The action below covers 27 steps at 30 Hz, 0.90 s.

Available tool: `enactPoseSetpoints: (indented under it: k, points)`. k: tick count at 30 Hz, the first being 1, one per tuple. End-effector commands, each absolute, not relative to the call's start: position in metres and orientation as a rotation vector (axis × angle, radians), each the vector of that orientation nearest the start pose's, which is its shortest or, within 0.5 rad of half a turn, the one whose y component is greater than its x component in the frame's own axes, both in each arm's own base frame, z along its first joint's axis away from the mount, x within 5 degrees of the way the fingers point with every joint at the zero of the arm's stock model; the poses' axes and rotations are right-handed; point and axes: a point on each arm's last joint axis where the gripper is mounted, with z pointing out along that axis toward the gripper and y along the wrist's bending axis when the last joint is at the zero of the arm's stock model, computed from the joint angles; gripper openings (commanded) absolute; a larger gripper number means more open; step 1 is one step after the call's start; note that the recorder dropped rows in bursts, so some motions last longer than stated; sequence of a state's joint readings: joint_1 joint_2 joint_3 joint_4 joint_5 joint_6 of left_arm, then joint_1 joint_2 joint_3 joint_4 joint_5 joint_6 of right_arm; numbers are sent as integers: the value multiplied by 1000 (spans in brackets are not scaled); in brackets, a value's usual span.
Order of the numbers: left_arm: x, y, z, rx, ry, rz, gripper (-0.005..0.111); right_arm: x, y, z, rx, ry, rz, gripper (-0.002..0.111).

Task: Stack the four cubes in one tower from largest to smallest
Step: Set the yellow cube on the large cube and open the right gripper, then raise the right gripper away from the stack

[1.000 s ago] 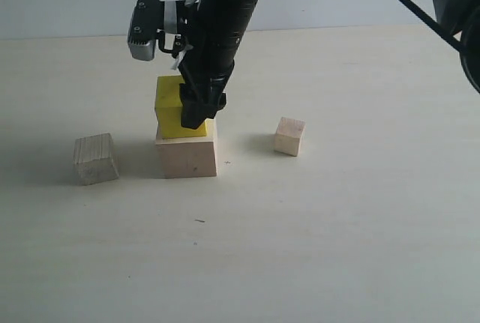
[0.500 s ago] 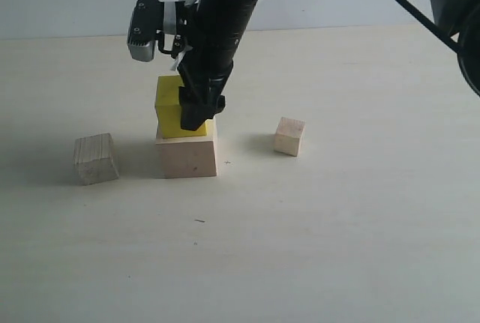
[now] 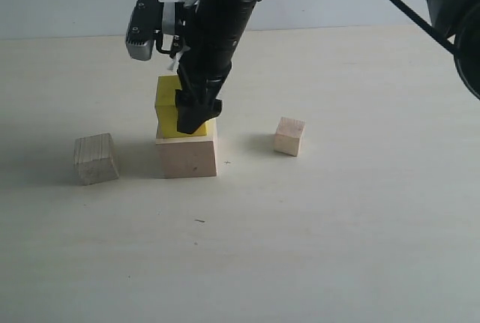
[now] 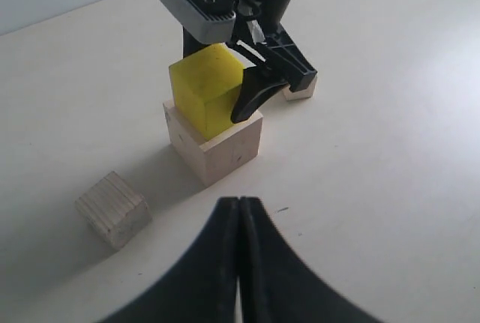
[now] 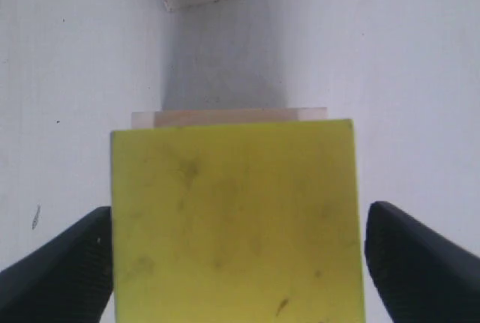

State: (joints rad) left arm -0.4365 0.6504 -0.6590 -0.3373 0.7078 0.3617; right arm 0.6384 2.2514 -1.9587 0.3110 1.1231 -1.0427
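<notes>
Left of centre in the exterior view, the largest pale cube point(image 3: 187, 157) carries the yellow cube point(image 3: 166, 106). The right gripper point(image 5: 238, 263) straddles the yellow cube, wide open and still opening, with a slim gap at one finger. The medium pale cube point(image 3: 96, 158) sits far left and the smallest pale cube point(image 3: 289, 136) right of centre, while the left gripper point(image 4: 240, 210) is pressed closed and empty.

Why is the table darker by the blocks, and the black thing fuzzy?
Exterior view: soft shadow on the table left of the large cube. Left wrist view: the left gripper sits near the lens, so its edges look soft. Right wrist view: grey shadow beyond the yellow cube.
</notes>
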Motion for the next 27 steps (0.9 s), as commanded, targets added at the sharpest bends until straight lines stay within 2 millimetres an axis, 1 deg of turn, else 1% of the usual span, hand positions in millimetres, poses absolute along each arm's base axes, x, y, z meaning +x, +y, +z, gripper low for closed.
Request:
enactPoseSetpoints:
  k: [1,3,5,7,9,11,12,13,14,17,19,20,22,27]
  points:
    - [101,-68,320,710,2057,-415,0,371,308,215,-1948,1986,346,92]
    - [101,-69,320,708,2057,-416,0,370,309,216,-1933,1985,370,97]
    - [101,-69,320,708,2057,-416,0,370,309,218,-1929,1980,368,101]
    - [101,-69,320,708,2057,-416,0,369,308,223,-1929,1974,364,101]
    - [101,-69,320,708,2057,-416,0,367,307,233,-1920,1957,359,101]
    - [101,-69,320,708,2057,-416,0,364,304,249,-1903,1930,350,101]
    - [101,-69,320,708,2057,-416,0,362,303,260,-1873,1930,352,101]
    - [101,-69,320,708,2057,-416,0,360,301,266,-1854,1939,353,101]
    - [101,-69,320,708,2057,-416,0,356,298,277,-1830,1950,357,101]
    - [101,-69,320,708,2057,-416,0,349,294,294,-1755,2010,383,99]
    - [101,-69,320,707,2056,-416,0,343,289,306,-1700,2073,406,97]
    - [101,-69,320,705,2054,-416,0,340,287,312,-1675,2094,408,94]
    - [102,-69,321,702,2049,-415,0,334,281,323,-1602,2165,413,83]
    - [104,-68,324,677,2008,-404,0,326,273,344,-1450,2238,429,41]
